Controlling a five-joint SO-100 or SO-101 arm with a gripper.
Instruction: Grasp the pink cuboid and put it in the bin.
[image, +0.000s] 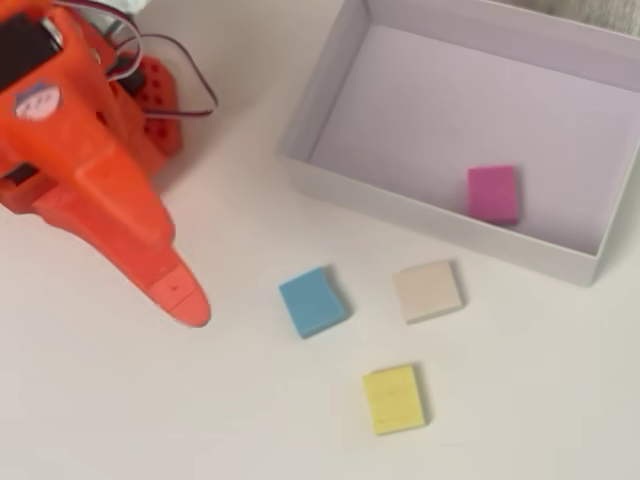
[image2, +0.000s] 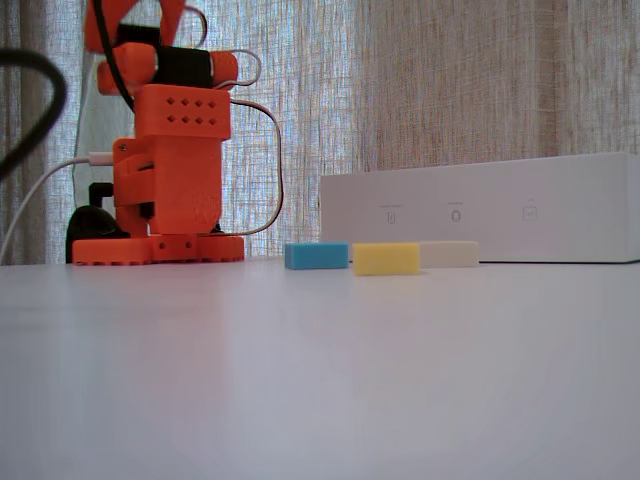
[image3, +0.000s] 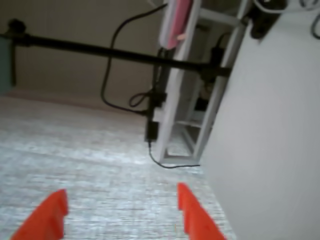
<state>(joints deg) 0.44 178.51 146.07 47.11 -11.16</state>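
The pink cuboid (image: 493, 193) lies flat on the floor of the bin (image: 330, 80), near its front wall in the overhead view. My gripper (image3: 120, 212) is empty, its jaws spread wide in the wrist view, well apart from the bin. I judge placement complete; the next move calls only for parking.

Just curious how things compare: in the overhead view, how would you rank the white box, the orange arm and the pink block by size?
1. Box, largest.
2. Arm, though it sits nearer the camera and is cut off, so unsure.
3. Pink block, smallest; it looks the same size as the blue, beige and yellow blocks.
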